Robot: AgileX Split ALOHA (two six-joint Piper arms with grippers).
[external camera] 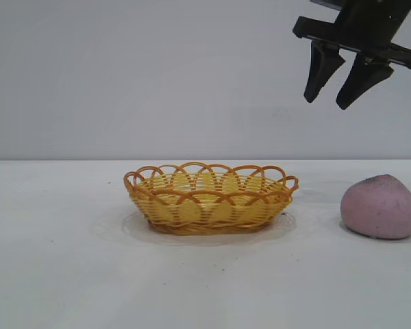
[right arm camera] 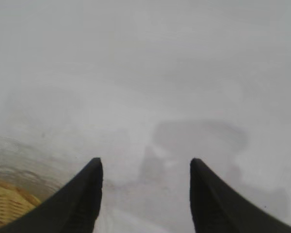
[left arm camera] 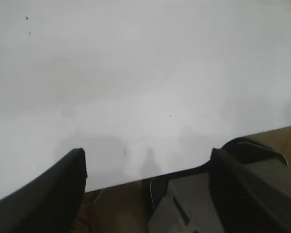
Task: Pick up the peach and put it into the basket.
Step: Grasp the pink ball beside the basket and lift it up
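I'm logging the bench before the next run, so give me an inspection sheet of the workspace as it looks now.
Surface: white table, a few tiny dark specks.
Job's things: matte dusty-pink rounded peach sits on the table, apart from the shallow yellow woven basket with orange looped rim; basket holds nothing.
Clutter: nothing seen.
Grippers: right claw hangs open and empty in the air, above the gap between basket and peach. Left claw is open and empty over the table's edge, absent from the exterior view.
Cables: nothing clearly seen.
Surroundings: plain pale wall; brown floor beyond the table edge.
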